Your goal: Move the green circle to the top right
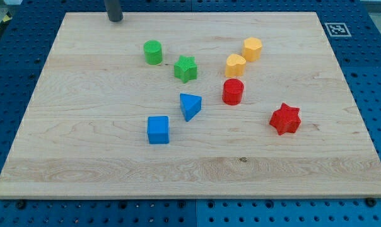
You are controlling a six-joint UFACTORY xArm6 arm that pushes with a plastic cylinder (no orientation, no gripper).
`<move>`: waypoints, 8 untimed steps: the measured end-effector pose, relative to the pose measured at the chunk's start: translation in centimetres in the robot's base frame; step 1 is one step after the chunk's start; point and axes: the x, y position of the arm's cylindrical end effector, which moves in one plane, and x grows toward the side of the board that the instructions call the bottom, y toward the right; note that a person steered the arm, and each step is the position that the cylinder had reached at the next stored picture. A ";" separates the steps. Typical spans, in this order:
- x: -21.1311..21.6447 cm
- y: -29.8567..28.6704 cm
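The green circle [153,52] stands on the wooden board [83,139], in its upper left-middle part. My tip [115,19] is near the view's top edge, up and to the left of the green circle, with a clear gap between them. A green star [185,69] lies just right of and below the circle.
Two yellow blocks [252,48] [235,65] sit right of the star. A red cylinder [233,91] is below them and a red star [285,118] lies further right. A blue triangle [190,106] and a blue cube [158,130] lie in the middle. A marker tag [336,29] is at the top right corner.
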 end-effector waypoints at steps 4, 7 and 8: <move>9.2 19.2; 6.4 6.9; 9.3 3.5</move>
